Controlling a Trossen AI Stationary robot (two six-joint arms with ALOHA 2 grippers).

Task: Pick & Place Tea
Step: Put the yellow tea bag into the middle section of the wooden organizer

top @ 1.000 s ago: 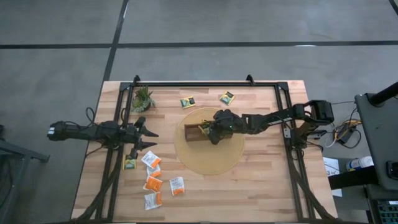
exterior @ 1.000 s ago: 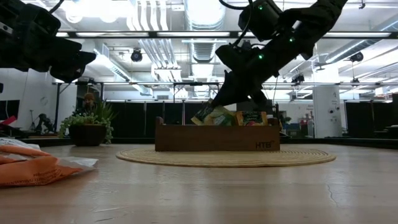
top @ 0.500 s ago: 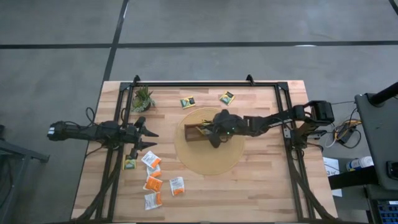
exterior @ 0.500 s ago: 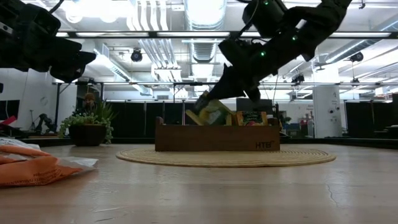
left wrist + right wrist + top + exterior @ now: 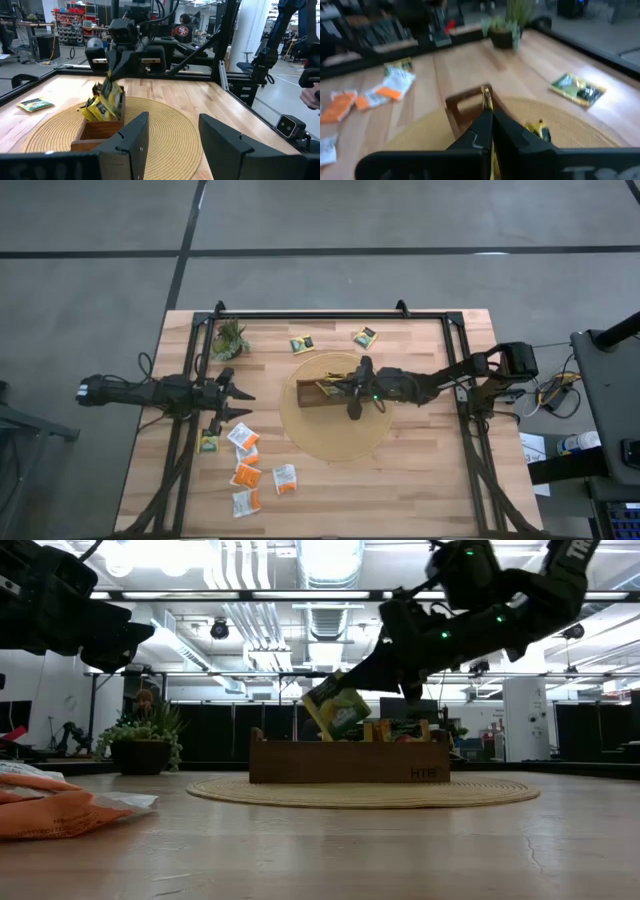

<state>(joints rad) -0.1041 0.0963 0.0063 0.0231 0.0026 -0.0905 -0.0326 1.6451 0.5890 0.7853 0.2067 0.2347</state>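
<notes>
My right fingers (image 5: 352, 690), closed on a yellow sachet (image 5: 335, 706) above the tray (image 5: 349, 761), have several sachets filed; my left fingers (image 5: 240, 403), spread empty, leave loose sachets (image 5: 246, 472) on the desk (image 5: 420, 470).

Light wooden table (image 5: 420, 470) with a black frame along three edges. At centre a round woven mat (image 5: 335, 430) — lying flat. Small potted plant (image 5: 229, 338) near the far left corner. Two yellow-and-dark tea sachets (image 5: 302, 344) on the far side, beyond the mat. Loose cluster of orange and white sachets (image 5: 246, 473) towards the near left — some overlapping.
</notes>
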